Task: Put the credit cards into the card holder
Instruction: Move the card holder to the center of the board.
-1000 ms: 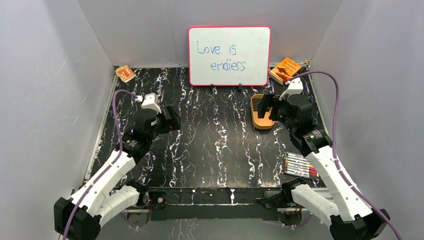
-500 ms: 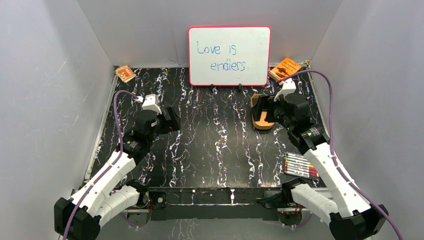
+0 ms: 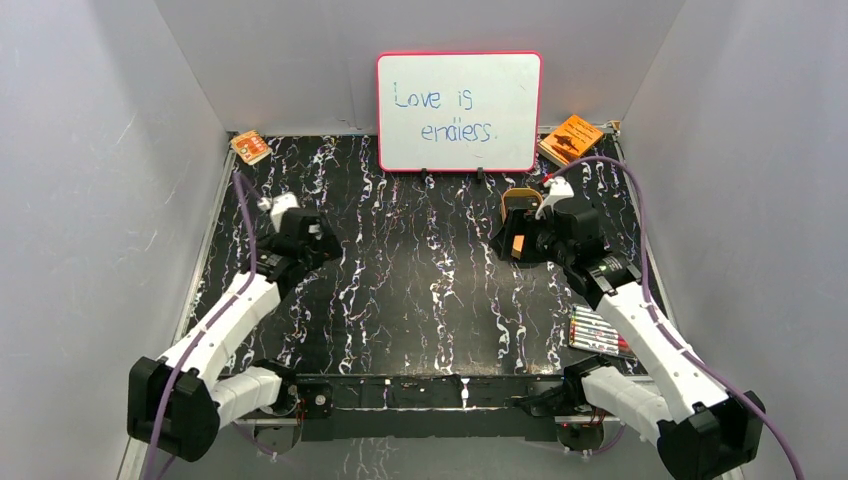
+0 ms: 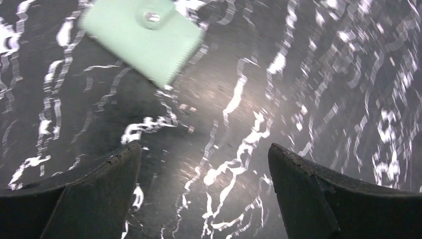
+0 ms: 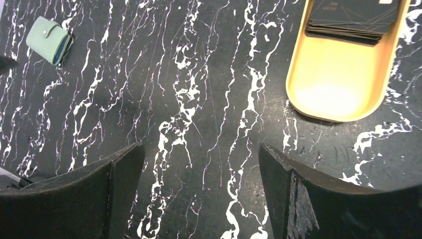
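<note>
The card holder (image 4: pixel 142 37) is a pale green sleeve with a snap, lying shut on the black marbled table; it also shows as the small green holder (image 5: pixel 48 40) far left in the right wrist view. The credit cards (image 5: pixel 353 17) are a stack of dark cards at the far end of the tan oval tray (image 5: pixel 328 94). My left gripper (image 4: pixel 203 149) hangs open over bare table, a little short of the holder. My right gripper (image 5: pixel 200 149) is open and empty above the table, left of the tray. From above, the left gripper (image 3: pixel 315 240) and right gripper (image 3: pixel 508 245) face each other.
A whiteboard (image 3: pixel 458 110) stands at the back centre. Orange booklets lie at the back right (image 3: pixel 572 138) and back left (image 3: pixel 250 146). A pack of markers (image 3: pixel 600 332) lies near the right arm. Grey walls close in both sides.
My right gripper has swung left, from over the tray toward the table's middle. My left arm has drawn back to the left. Both grippers stay open.
</note>
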Controlling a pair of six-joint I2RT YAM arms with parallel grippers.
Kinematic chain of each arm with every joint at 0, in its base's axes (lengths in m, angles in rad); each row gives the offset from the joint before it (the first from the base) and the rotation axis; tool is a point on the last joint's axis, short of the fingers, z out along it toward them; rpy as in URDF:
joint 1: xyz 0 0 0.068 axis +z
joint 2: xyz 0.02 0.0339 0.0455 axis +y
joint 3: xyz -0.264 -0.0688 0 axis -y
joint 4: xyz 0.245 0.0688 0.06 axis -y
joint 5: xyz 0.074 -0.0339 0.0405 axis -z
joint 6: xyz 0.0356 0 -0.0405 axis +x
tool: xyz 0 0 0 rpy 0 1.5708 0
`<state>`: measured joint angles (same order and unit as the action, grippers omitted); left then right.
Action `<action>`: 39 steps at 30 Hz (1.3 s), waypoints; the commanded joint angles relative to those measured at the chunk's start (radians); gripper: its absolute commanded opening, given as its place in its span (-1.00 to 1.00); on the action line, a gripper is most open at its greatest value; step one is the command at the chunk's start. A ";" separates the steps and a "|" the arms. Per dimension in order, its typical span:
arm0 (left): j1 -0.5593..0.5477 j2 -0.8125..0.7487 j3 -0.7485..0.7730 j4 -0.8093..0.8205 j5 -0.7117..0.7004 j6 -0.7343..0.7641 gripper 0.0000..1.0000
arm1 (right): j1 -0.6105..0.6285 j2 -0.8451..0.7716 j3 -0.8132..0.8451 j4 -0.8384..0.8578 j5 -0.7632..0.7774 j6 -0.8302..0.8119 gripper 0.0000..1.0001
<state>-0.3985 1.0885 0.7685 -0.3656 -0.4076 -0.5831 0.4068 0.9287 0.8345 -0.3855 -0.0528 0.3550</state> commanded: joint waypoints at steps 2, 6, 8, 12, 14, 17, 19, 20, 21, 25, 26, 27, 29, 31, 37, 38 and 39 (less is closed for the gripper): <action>0.244 0.025 0.051 -0.102 0.091 -0.182 0.92 | 0.001 0.054 -0.008 0.117 -0.075 0.048 0.84; 0.335 0.138 0.090 -0.084 0.177 -0.335 0.91 | 0.004 0.085 0.013 0.135 -0.102 0.065 0.83; 0.381 0.197 0.115 -0.069 0.204 -0.413 0.90 | 0.005 0.090 0.021 0.137 -0.116 0.074 0.83; 0.462 0.324 0.173 -0.053 0.224 -0.530 0.89 | 0.008 0.081 0.025 0.141 -0.132 0.084 0.82; 0.491 0.377 0.196 -0.046 0.231 -0.562 0.89 | 0.009 0.078 0.030 0.140 -0.136 0.084 0.82; 0.517 0.432 0.221 -0.022 0.223 -0.577 0.86 | 0.011 0.076 0.043 0.133 -0.137 0.080 0.82; 0.531 0.467 0.241 -0.018 0.214 -0.577 0.86 | 0.012 0.075 0.052 0.127 -0.134 0.076 0.83; 0.541 0.483 0.252 -0.024 0.212 -0.578 0.86 | 0.012 0.075 0.056 0.126 -0.132 0.075 0.83; 0.549 0.499 0.267 -0.032 0.209 -0.579 0.85 | 0.012 0.074 0.059 0.126 -0.131 0.074 0.83; 0.577 0.565 0.313 -0.055 0.201 -0.571 0.85 | 0.012 0.074 0.066 0.133 -0.129 0.074 0.83; 0.583 0.583 0.330 -0.066 0.199 -0.566 0.85 | 0.011 0.074 0.067 0.134 -0.131 0.075 0.83; 0.586 0.600 0.344 -0.073 0.200 -0.558 0.85 | 0.012 0.073 0.068 0.134 -0.130 0.075 0.83; 0.587 0.628 0.362 -0.080 0.205 -0.542 0.83 | 0.011 0.073 0.073 0.129 -0.129 0.072 0.83; 0.587 0.649 0.370 -0.089 0.205 -0.533 0.82 | 0.012 0.071 0.080 0.123 -0.124 0.069 0.83; 0.587 0.706 0.386 -0.075 0.258 -0.468 0.58 | 0.012 0.063 0.099 0.102 -0.125 0.062 0.83; 0.586 0.718 0.389 -0.067 0.276 -0.455 0.53 | 0.012 0.060 0.102 0.097 -0.124 0.060 0.83; 0.586 0.730 0.392 -0.060 0.300 -0.439 0.47 | 0.012 0.056 0.103 0.095 -0.123 0.058 0.83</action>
<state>0.1852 1.7844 1.1347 -0.4191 -0.1799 -1.0851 0.4149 1.0180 0.8806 -0.2977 -0.1715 0.4221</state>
